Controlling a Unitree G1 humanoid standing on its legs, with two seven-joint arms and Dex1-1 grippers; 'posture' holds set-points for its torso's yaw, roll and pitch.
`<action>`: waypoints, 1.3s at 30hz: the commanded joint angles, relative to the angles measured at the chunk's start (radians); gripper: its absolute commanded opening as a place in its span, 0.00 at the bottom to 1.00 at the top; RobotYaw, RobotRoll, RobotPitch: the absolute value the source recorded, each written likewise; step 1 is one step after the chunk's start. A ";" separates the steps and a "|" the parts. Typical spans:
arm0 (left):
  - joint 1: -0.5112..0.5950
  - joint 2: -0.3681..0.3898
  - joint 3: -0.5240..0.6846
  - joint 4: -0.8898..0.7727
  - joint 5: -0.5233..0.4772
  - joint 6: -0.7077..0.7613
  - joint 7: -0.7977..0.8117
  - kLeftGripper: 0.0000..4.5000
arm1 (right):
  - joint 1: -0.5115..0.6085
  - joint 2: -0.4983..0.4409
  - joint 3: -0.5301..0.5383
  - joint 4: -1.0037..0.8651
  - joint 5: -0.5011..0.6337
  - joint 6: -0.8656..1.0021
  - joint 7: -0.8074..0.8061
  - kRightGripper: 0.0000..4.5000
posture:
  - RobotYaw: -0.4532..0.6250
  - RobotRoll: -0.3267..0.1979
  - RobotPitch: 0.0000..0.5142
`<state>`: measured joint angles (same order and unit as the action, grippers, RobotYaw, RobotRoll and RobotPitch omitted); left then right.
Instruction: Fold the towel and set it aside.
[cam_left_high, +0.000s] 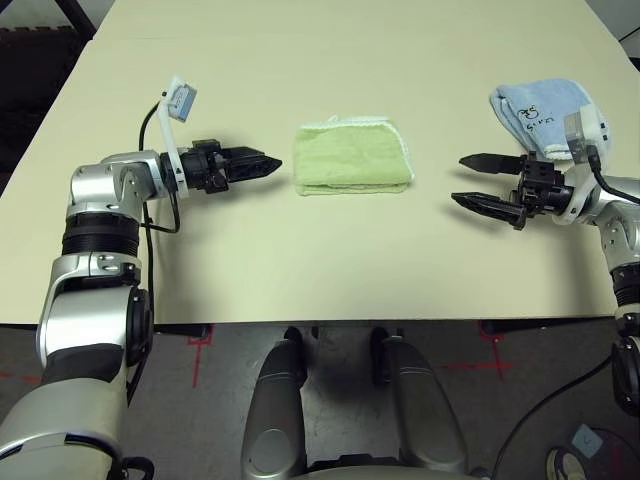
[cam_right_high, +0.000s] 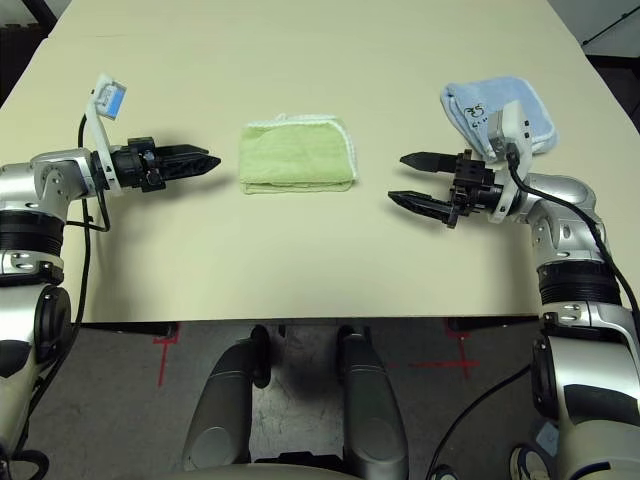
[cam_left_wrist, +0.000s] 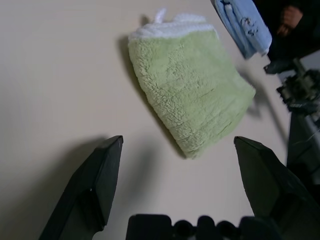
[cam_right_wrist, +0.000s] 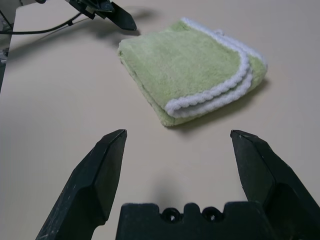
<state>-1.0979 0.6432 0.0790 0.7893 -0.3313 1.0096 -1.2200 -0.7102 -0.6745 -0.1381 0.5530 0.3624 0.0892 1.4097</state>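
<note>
The towel (cam_left_high: 352, 159) lies folded, light green (white stitched edging); left gripper (cam_left_high: 262, 165) and right gripper (cam_left_high: 472, 181) gape apart.

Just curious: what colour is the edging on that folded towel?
White, stitched along the light green towel; clearest in the right wrist view.

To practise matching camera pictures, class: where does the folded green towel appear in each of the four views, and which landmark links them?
Left eye view: towel just above centre, between the claws.
Right eye view: towel left of centre, upper half.
Left wrist view: towel upper centre, beyond the open left claw.
Right wrist view: towel upper centre, beyond the open right claw.
Shared landmark: its white stitched edging.
</note>
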 joint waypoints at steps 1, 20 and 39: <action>-0.067 -0.015 0.006 0.102 -0.015 0.090 0.025 1.00 | 0.020 -0.021 -0.005 -0.009 0.004 -0.007 0.003 1.00 | 0.39 0.62 0.47; -0.254 -0.160 0.104 0.479 0.045 -0.064 0.282 1.00 | 0.049 -0.032 -0.001 -0.061 0.014 0.004 -0.006 1.00 | 0.38 0.62 0.49; -0.309 -0.281 0.133 0.478 0.027 0.001 0.197 0.70 | 0.074 -0.033 0.005 -0.100 0.019 0.013 -0.025 1.00 | 0.36 0.62 0.49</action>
<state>-1.3986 0.3672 0.2034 1.2502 -0.3025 1.0064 -1.0109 -0.6530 -0.6990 -0.1362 0.4700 0.3745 0.0993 1.3812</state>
